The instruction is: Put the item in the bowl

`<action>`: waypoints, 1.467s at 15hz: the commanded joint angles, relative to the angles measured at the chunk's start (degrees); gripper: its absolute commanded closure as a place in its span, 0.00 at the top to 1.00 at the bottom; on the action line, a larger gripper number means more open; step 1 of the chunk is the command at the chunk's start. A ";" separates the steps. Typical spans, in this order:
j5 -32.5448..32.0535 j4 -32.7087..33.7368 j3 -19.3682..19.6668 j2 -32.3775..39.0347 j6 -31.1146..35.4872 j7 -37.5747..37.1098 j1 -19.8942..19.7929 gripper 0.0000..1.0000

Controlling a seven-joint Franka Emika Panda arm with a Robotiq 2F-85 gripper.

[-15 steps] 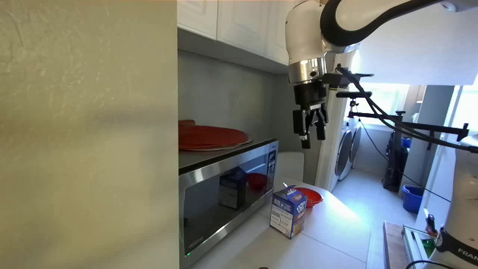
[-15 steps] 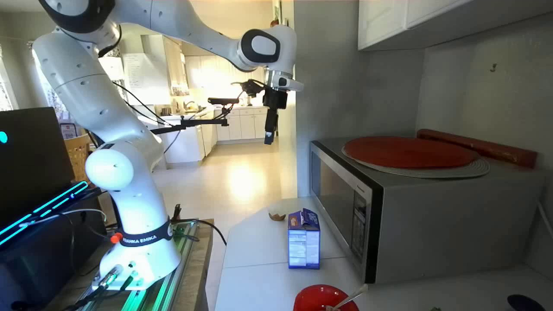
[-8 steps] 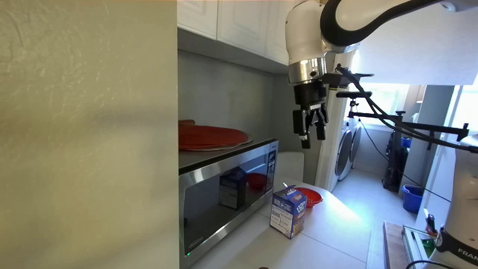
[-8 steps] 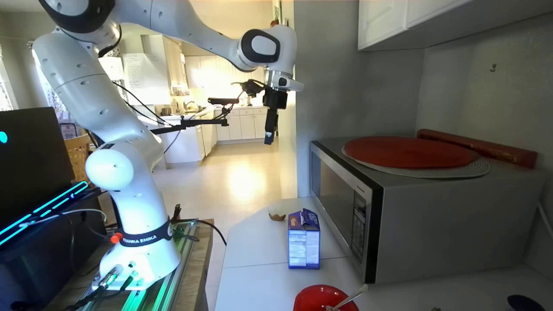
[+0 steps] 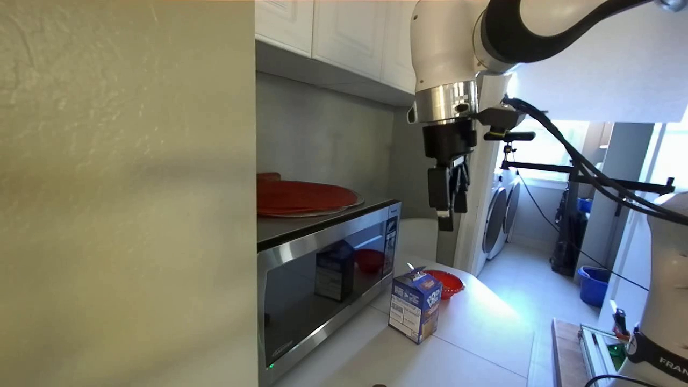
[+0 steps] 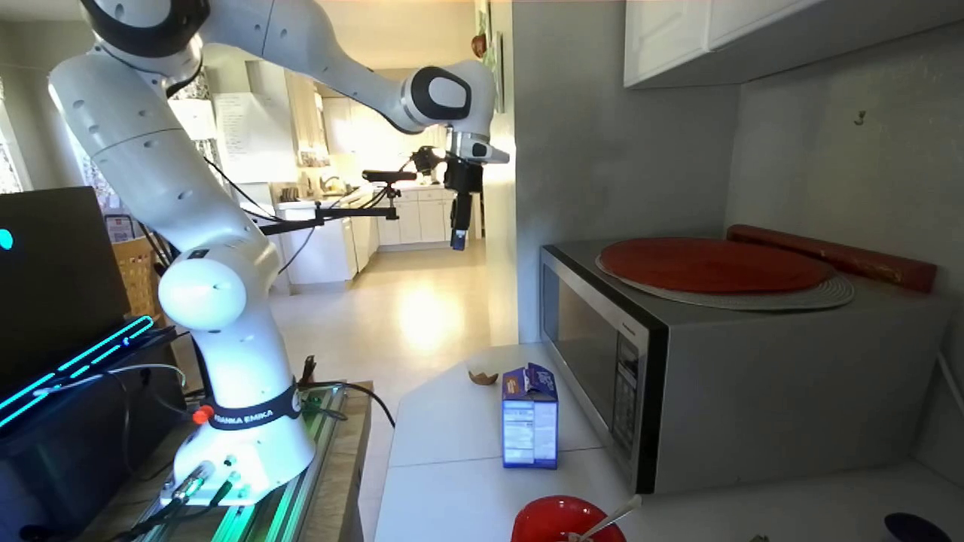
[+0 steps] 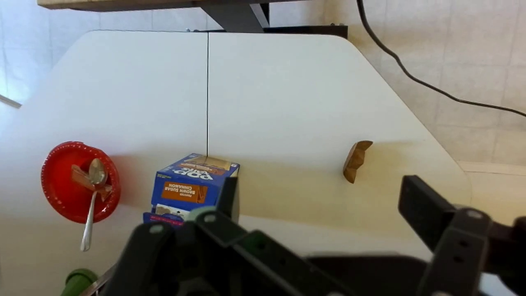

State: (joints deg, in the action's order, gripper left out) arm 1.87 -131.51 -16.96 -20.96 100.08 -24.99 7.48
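A small brown wooden item (image 7: 355, 161) with a notched edge lies on the white table. It also shows in an exterior view (image 6: 483, 378), and only its tip shows in an exterior view (image 5: 379, 385). A red bowl (image 7: 57, 185) with a spoon (image 7: 91, 213) in it stands at the left of the wrist view. The bowl shows in both exterior views (image 5: 447, 285) (image 6: 561, 518). My gripper (image 7: 320, 191) is open and empty, high above the table. In the wrist view the item appears just beyond the gap between the fingers (image 7: 425, 209). The gripper also shows in both exterior views (image 5: 452, 217) (image 6: 458, 242).
A blue Pop-Tarts box (image 7: 185, 185) stands between the bowl and the item, partly hidden by a finger in the wrist view. A microwave (image 6: 753, 391) with a red mat (image 6: 715, 267) on top stands along the table. White cabinets (image 5: 344, 43) hang above it.
The arm has moved toward its base side in one view and nearer the camera in another. The gripper appears slightly turned. The item, bowl and box have not moved.
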 commanded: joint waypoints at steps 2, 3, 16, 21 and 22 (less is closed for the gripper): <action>-1.33 -5.99 -2.28 0.37 9.06 -9.77 -0.10 1.00; -1.28 -7.34 -2.52 0.90 11.61 -11.56 -0.24 1.00; -0.37 -16.57 -1.32 7.88 31.75 -15.09 1.64 1.00; -0.15 -16.29 -1.36 8.54 31.99 -15.17 1.75 1.00; -0.29 -16.36 -1.43 9.01 32.57 -15.63 1.71 1.00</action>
State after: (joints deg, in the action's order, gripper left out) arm 1.73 -148.12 -19.04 -13.05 131.92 -39.94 8.41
